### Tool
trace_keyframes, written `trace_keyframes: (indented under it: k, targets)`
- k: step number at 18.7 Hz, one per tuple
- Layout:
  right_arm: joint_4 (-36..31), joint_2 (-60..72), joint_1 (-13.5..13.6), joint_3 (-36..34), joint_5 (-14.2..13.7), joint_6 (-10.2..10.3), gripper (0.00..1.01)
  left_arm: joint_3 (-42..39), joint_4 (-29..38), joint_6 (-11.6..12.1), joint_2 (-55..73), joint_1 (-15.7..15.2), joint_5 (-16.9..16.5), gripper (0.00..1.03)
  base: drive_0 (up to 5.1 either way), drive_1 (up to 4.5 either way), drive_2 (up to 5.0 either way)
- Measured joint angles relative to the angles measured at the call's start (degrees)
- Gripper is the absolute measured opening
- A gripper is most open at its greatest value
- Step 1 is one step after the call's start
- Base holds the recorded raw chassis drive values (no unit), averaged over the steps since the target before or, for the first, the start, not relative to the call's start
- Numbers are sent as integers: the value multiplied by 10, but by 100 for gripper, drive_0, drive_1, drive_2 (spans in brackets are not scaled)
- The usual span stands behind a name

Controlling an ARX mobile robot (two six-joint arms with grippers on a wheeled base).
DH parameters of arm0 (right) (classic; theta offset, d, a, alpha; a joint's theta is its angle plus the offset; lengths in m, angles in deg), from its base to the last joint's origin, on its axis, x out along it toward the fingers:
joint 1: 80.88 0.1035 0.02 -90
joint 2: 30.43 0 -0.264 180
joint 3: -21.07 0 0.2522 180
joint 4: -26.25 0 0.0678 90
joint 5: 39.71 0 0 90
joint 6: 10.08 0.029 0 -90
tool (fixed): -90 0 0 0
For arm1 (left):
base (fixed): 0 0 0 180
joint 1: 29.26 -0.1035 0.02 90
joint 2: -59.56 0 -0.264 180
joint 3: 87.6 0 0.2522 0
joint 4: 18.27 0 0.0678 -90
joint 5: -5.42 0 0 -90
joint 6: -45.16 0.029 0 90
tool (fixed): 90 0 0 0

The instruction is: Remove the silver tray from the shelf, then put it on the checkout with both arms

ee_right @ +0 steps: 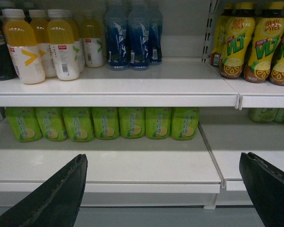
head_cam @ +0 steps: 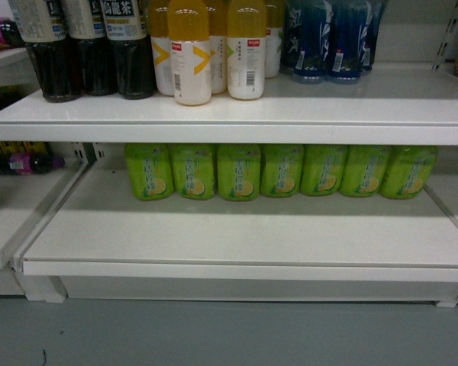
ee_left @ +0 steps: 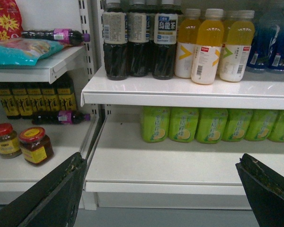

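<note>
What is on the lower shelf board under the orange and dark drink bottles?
On the lower shelf board, a row of green bottles stands along the back; the front is bare white. No silver tray shows. The bottles' tops are hidden by the upper shelf.

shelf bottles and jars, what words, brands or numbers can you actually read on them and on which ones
"VLT": yellow labels of the lemon tea bottles on the upper right shelf.
"烏龍茶": white label of a dark tea bottle.
">" arrow mark, no letters: orange juice bottles.
Too blurred or small to read: green bottles, blue bottles, red-lidded jars, barcodes and fine print.
</note>
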Motion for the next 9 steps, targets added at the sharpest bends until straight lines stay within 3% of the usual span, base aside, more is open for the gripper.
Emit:
trace_keyframes:
  k: [9]
  targets:
    - [0,0,0,0,0,0,98,0,0,0,0,0,0,98,0,0,0]
